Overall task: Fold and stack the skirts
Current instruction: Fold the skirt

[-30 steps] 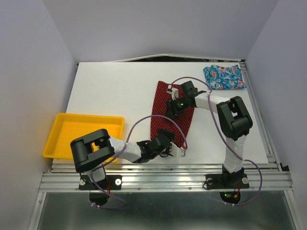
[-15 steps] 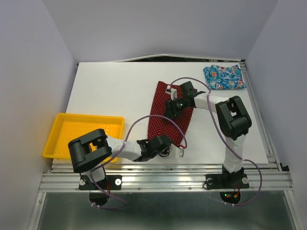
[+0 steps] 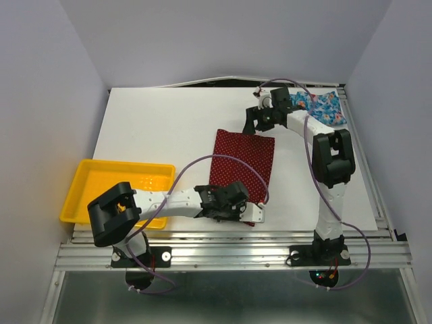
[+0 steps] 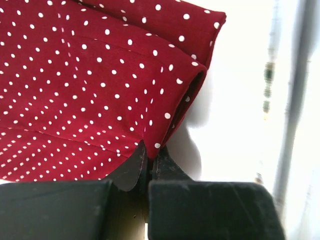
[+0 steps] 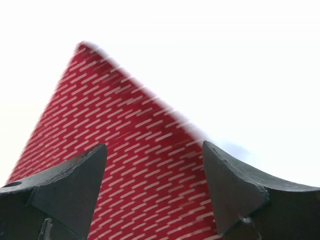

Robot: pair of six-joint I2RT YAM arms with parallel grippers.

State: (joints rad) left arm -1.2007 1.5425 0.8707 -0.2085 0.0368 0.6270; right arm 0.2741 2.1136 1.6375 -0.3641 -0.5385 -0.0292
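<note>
Left gripper [image 4: 149,154] pinches near edge of dark red white-dotted cloth skirt [image 3: 243,162] (likely anchoring fold); right gripper [image 5: 154,150] spread wide above far corner.

Left fingers [image 4: 131,172] together, right fingers [image 5: 67,182] apart.

A white tabletop [image 3: 162,128] fills the middle of the frame, boxed by pale grey walls [image 3: 47,101] left, back and right; aluminium rails [image 3: 229,255] cross the bottom.
</note>
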